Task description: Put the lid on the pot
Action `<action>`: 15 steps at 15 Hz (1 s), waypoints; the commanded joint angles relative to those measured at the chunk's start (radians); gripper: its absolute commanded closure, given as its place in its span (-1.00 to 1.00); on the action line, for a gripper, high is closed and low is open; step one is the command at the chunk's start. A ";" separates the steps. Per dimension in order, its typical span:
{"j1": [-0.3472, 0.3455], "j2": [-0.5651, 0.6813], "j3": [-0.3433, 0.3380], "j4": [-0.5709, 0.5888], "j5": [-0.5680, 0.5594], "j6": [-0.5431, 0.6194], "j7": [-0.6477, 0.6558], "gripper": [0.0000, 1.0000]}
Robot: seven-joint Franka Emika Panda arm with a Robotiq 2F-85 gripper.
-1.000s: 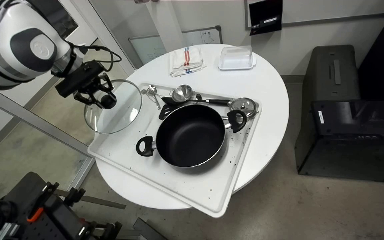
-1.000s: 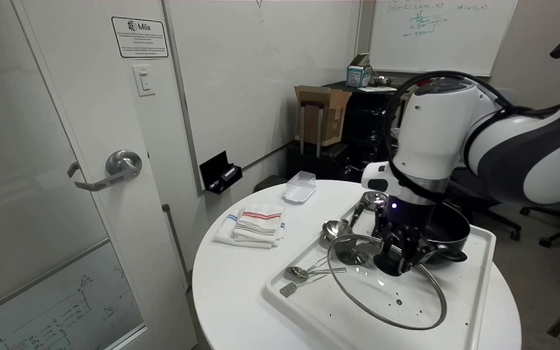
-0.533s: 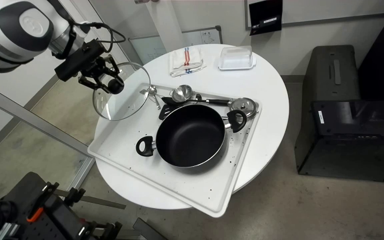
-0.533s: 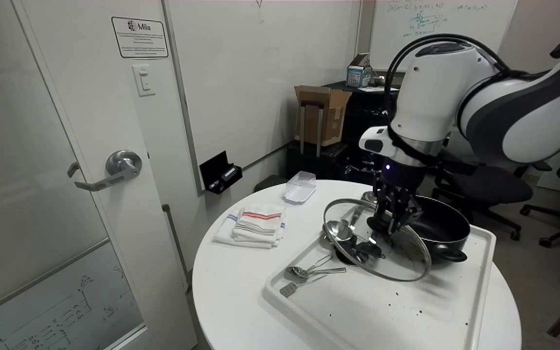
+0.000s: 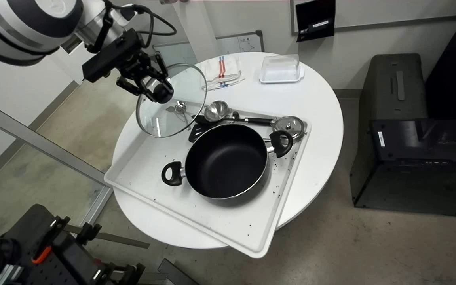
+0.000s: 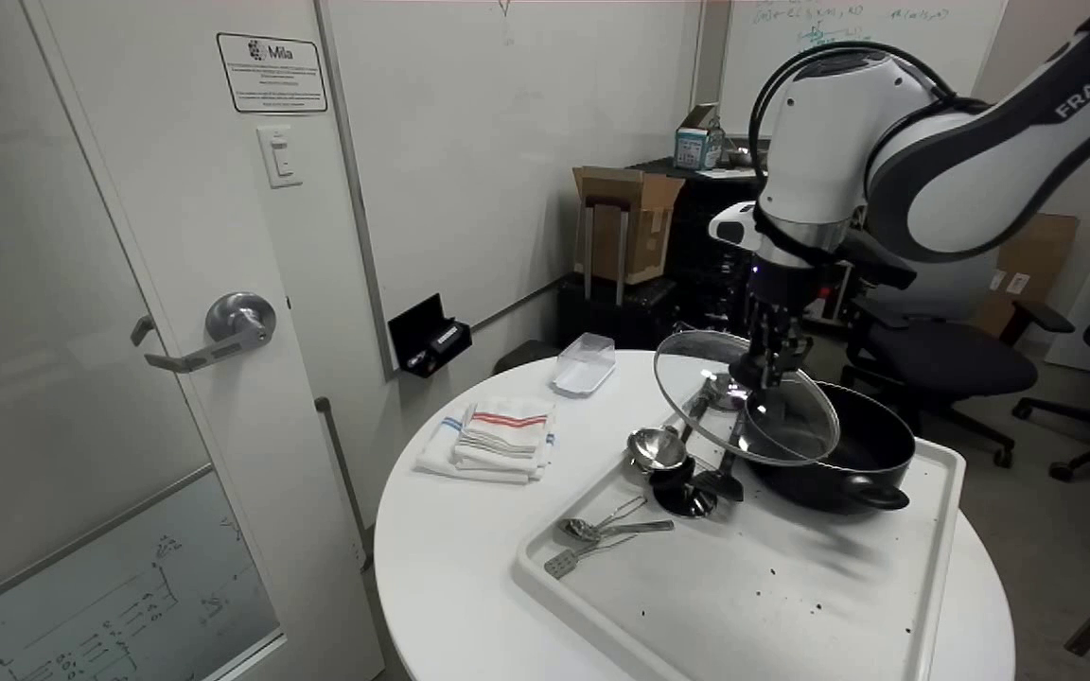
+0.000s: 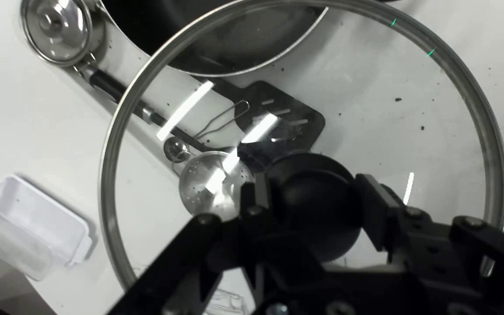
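Note:
The clear glass lid (image 5: 188,85) has a metal rim and a black knob (image 7: 322,210). My gripper (image 5: 159,89) is shut on the knob, with a finger pad on each side in the wrist view (image 7: 315,203). The lid hangs in the air, somewhat tilted, above the utensil end of the tray, and also shows in an exterior view (image 6: 701,383). The black pot (image 5: 228,162) stands uncovered on the tray, its dark interior in sight. In an exterior view the lid's edge overlaps the pot (image 6: 871,435). The wrist view shows part of the pot (image 7: 142,19) beyond the lid.
The white tray (image 5: 149,198) lies on a round white table (image 5: 323,130). A strainer (image 5: 216,111), a black spatula (image 7: 278,118) and a small lidded metal pot (image 5: 289,126) lie beside the pot. Folded towels (image 5: 222,71) and a clear-covered dish (image 5: 281,71) stand behind.
My gripper has risen with the lid in its hold. In an exterior view both have moved up and to the right, over the utensils and closer to the towels. The pot has not moved.

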 commanded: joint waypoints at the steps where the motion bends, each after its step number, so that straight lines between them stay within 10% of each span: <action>1: -0.022 0.007 -0.028 0.058 0.040 -0.065 0.017 0.50; 15: -0.139 0.162 -0.084 0.224 0.144 -0.198 0.042 0.50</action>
